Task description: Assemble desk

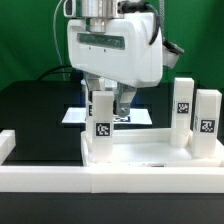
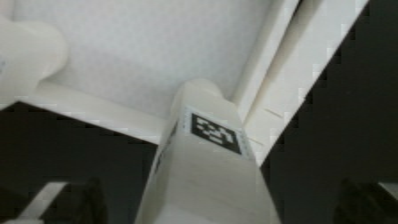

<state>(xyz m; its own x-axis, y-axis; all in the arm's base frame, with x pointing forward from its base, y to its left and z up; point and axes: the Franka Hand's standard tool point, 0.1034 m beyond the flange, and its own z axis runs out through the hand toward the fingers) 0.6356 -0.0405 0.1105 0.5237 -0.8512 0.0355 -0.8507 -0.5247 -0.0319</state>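
While the gripper (image 1: 110,101) hangs directly above the tabletop panel (image 1: 140,152), its fingers (image 1: 124,100) stand spread wide and clasp nothing, flanking the upright tagged leg (image 1: 102,120) at the panel's corner toward the exterior view's left; whether either finger touches that leg cannot be told. Two further legs (image 1: 182,110) (image 1: 207,118) stand upright at the panel's opposite end, toward the exterior view's right, just beside each other. Seen from the wrist view, the same leg (image 2: 205,165) rises from the panel (image 2: 151,55) between the dark blurred fingertips (image 2: 50,200).
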